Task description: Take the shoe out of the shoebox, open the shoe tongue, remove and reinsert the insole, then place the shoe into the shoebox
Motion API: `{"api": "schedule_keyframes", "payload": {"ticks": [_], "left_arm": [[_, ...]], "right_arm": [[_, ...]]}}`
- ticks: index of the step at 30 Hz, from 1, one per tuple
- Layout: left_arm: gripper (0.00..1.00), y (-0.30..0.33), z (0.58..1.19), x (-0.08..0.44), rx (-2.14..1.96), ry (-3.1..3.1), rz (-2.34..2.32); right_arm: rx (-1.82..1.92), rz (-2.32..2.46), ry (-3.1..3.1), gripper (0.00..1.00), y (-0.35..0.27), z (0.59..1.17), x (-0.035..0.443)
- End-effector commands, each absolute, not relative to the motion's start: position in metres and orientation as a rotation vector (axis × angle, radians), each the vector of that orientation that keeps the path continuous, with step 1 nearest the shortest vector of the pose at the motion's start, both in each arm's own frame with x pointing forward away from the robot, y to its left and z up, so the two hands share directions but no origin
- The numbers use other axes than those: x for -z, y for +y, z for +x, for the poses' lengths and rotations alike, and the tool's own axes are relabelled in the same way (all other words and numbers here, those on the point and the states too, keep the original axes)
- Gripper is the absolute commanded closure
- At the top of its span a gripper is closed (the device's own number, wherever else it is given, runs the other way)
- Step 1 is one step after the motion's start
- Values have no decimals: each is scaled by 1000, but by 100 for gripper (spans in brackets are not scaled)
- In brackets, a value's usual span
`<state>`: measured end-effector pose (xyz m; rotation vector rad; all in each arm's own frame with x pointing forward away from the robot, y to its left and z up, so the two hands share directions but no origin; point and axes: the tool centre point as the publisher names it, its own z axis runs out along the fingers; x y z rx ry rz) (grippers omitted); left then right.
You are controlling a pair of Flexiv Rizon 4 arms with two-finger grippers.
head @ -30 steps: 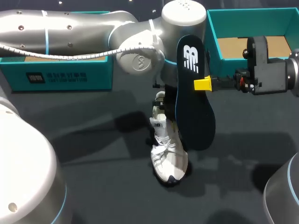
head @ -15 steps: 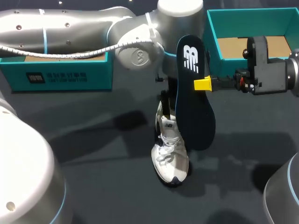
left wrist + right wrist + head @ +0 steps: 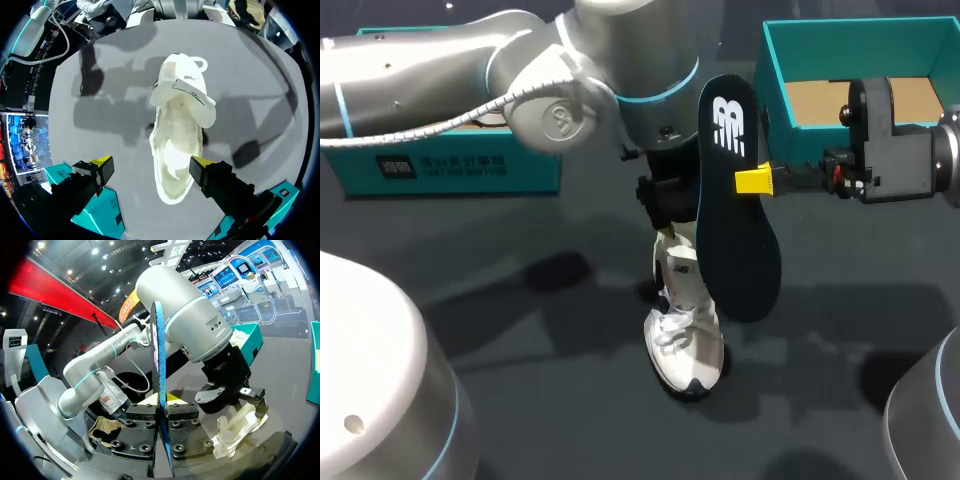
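Observation:
The white shoe (image 3: 685, 335) stands on the dark table, toe toward the front edge; in the left wrist view the shoe (image 3: 180, 135) lies below and between the fingers with its tongue folded back. My left gripper (image 3: 668, 222) hangs just above the heel and is open (image 3: 150, 165), its yellow fingertips (image 3: 102, 162) clear of the shoe. My right gripper (image 3: 757, 180) is shut on the dark navy insole (image 3: 735, 235), held upright in the air to the right of the shoe. In the right wrist view the insole (image 3: 161, 385) shows edge-on between the jaws.
A teal shoebox (image 3: 775, 75) with a brown floor stands at the back right, behind my right gripper. A second teal box part (image 3: 450, 165) sits at the back left under my left arm.
My left gripper has opened and let go of the shoe, then risen and drawn back. The shoe has settled flat on the table. The right arm and insole have not moved.

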<state>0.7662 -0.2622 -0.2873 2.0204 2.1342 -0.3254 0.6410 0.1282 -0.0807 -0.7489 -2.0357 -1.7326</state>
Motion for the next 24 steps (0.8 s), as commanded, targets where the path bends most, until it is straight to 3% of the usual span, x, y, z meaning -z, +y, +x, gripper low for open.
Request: {"api": "schedule_keyframes", "payload": {"ticks": [1, 8, 24], "left_arm": [[0, -257, 769, 283, 417, 2028, 1950], [0, -261, 784, 246, 709, 1706, 1644], [0, -263, 794, 237, 833, 1566, 1598]], "right_arm": [[1732, -752, -2036, 100, 130, 641, 81], [1732, -752, -2036, 100, 130, 641, 81], [1732, -752, -2036, 100, 130, 641, 81]]}}
